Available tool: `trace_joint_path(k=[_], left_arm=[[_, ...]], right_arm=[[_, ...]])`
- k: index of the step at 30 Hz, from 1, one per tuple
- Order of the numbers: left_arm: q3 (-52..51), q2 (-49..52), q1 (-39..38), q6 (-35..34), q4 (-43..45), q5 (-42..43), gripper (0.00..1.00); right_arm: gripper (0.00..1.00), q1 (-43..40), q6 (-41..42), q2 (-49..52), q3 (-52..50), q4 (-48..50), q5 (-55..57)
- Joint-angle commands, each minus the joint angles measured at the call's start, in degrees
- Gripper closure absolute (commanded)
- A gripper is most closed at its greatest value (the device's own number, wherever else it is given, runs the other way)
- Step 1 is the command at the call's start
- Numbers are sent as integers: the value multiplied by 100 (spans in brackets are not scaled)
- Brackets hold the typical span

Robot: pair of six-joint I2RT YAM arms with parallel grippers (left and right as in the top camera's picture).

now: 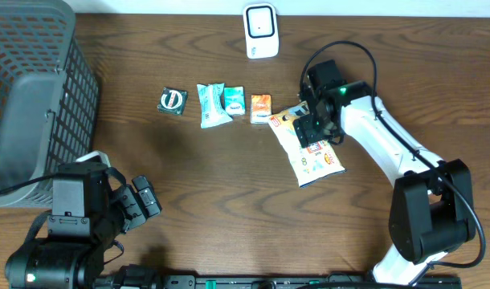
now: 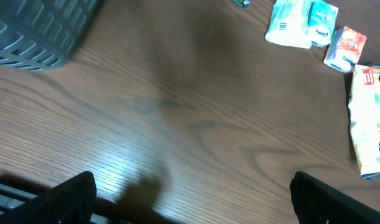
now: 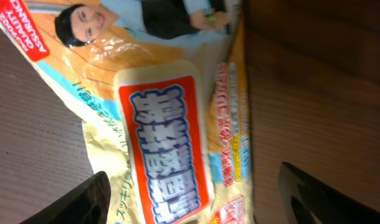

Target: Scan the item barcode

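- Nearest you, your left fingers (image 2: 71, 190) stand wide apart over bare bench (image 1: 229, 209), holding nothing.
- Farther out on your right, the snack bag (image 1: 316, 160) lies flat on the bench with its printed face up.
- Your right fingers (image 3: 93, 196) are spread over the bag's upper end, one on each side, not clamped on it; you cannot tell whether they touch it.
- Just left of the bag lies a row: an orange packet (image 1: 261, 108), two teal packets (image 1: 221, 103) and a black packet (image 1: 173, 100).
- At the far edge stands the white scanner (image 1: 261, 30), well apart from the bag.
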Motion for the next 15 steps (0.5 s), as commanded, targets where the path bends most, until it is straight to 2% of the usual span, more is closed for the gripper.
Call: trace_joint_path(k=[1, 15], left_arm=[[0, 2, -13, -33, -15, -33, 2], [0, 2, -13, -33, -15, -33, 2]], right_arm=[[21, -35, -87, 31, -162, 142, -125], [25, -15, -66, 39, -1045, 1058, -485]])
